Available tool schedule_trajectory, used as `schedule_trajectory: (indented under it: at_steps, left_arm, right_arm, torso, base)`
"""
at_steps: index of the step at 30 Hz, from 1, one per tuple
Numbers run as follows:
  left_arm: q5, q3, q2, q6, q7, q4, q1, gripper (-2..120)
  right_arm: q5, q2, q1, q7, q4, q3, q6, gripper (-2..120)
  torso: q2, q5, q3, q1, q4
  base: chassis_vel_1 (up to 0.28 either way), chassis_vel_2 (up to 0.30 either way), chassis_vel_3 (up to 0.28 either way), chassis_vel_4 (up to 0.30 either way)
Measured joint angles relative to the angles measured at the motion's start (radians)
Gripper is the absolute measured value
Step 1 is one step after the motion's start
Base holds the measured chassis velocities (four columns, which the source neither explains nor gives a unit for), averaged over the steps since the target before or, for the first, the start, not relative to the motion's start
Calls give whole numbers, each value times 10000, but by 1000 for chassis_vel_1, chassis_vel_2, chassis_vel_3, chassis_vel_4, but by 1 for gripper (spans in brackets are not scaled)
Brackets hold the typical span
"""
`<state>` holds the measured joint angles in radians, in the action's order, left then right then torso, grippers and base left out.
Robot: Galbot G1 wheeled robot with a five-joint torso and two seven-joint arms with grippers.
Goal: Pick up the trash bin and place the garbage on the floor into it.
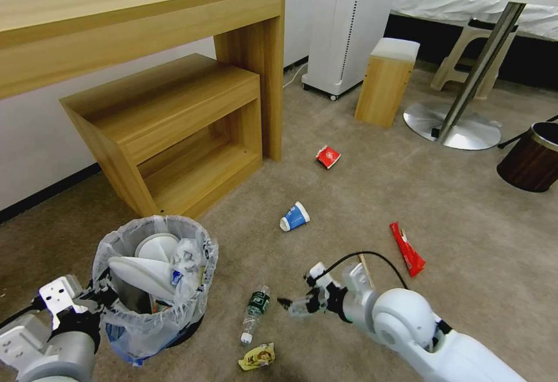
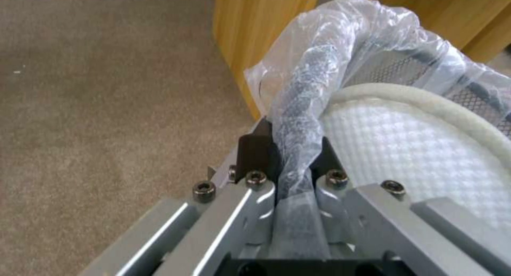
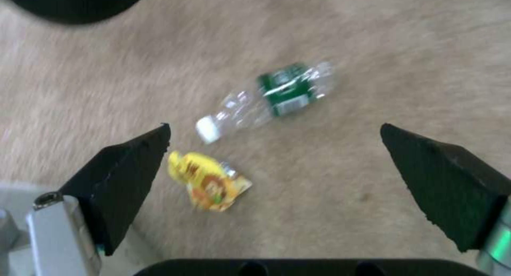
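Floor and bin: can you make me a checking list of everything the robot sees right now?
Surface: beige carpet floor.
Job's things: trash bin, lined, white slippers inside.
Clutter: bottle, yellow wrapper, blue cup, red cup, red wrapper, wooden stick.
Hands: left hand shut on the bin's rim; right hand open above bottle and yellow wrapper.
Cables: black cable on right arm.
Surroundings: wooden desk, brown bin.

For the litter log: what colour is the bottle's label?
Green, clearest in the right wrist view: bottle.
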<state>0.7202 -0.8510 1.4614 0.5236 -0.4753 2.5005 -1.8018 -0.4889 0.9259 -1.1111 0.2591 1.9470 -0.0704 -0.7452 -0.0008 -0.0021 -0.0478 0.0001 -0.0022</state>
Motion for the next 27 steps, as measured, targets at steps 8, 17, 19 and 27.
schedule_trajectory:
  at_steps: [8,17,19,27]
  left_arm:
    - [-107,-39,81,-52,18,0,25,3]
    - [-157,-123,248,-100,24,0,235,3]
    - [-167,-138,278,-107,25,0,264,3]
    - [-180,-263,358,-123,28,-5,369,3]
  right_arm:
    - [2193,475,963,2645,-1597,-1097,572,100]
    - [3525,780,2351,4566,-3585,-2290,2219,100]
    - [3604,912,2632,4844,-4032,-2501,2516,100]
    - [3894,1742,3824,6318,-5607,-3231,3931,100]
  torso:
    - [0,1,-1,0,0]
    - [0,2,0,1,0]
    - [0,-2,-1,0,0]
    - [0,2,-1,0,2]
  base:
    - [0,0,0,0]
    - [0,0,0,0]
    - [0,0,0,0]
    - [0,0,0,0]
